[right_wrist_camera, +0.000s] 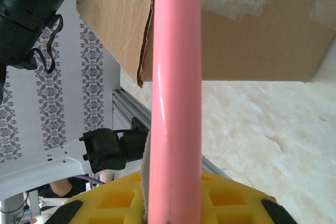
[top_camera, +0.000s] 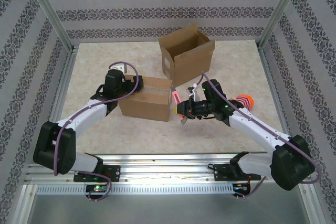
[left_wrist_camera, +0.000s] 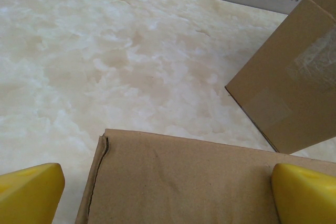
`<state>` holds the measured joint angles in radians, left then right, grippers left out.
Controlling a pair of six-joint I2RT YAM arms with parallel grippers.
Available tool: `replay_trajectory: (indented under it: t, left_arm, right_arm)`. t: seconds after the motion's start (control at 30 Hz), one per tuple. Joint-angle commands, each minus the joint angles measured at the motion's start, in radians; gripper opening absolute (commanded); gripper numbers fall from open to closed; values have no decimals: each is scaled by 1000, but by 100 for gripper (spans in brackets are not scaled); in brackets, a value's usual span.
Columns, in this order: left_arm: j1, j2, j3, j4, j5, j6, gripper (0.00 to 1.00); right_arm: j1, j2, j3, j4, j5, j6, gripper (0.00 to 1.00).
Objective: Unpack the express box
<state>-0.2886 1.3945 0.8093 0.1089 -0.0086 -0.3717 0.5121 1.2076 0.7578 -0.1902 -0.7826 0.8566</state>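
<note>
Tabletop (top_camera: 157,135) first: you've got an open carton (top_camera: 186,53) at the rear and the closed express box (top_camera: 146,103) at centre, just in front. Left jaws spread wide over the box's left end, gripping nothing. Right jaws clamped on a pink tool (top_camera: 172,97) at its right end. Small striped orange item (top_camera: 243,100) beside right arm (top_camera: 254,127).
</note>
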Motion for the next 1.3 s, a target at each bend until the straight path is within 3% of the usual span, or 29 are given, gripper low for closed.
replay_trajectory:
  t: [0.0,1.27]
  left_arm:
    - [1,76,-77,-293,-54,37,100]
    - [1,96,-128,-301,-33,-43,100]
  right_arm:
    - [-12,10,29,27,-3,-9,0]
    - [93,-5,-43,32,-51,43,0]
